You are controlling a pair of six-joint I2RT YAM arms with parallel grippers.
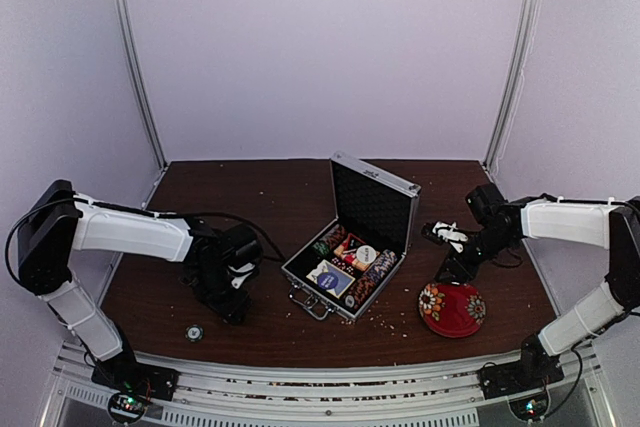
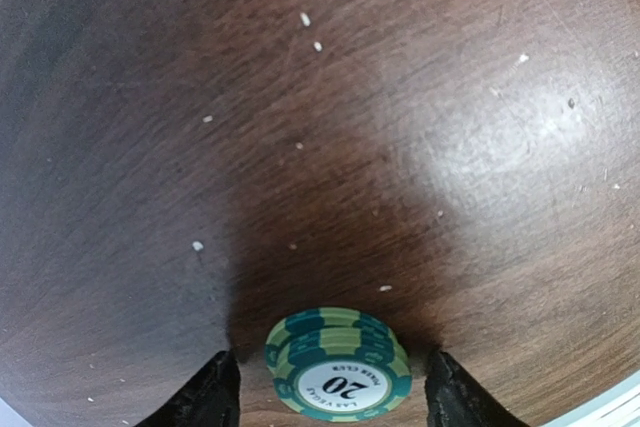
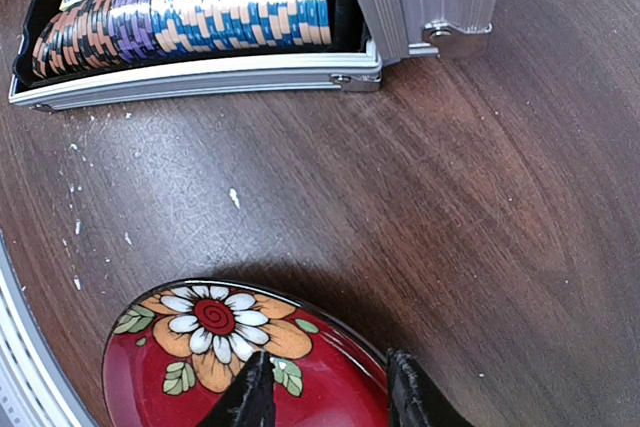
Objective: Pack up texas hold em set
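The silver briefcase (image 1: 345,282) stands open at the table's middle, lid (image 1: 375,202) upright. It holds rows of striped chips (image 1: 372,275) and the blue-and-cream card deck box (image 1: 330,275). A small stack of green "20" chips (image 2: 338,365) lies on the table near the front left (image 1: 194,332). My left gripper (image 2: 333,397) is open, with a fingertip on each side of that stack, apart from it. My right gripper (image 3: 330,397) is open and empty. It hangs over the rim of the red floral bowl (image 3: 200,367). The right wrist view shows the case (image 3: 200,82) and its chip rows (image 3: 200,7).
The red floral bowl (image 1: 452,309) sits right of the case, near the front edge. Small white crumbs dot the brown table (image 2: 400,97). A metal rail (image 1: 320,377) runs along the near edge. White walls close in the back and sides.
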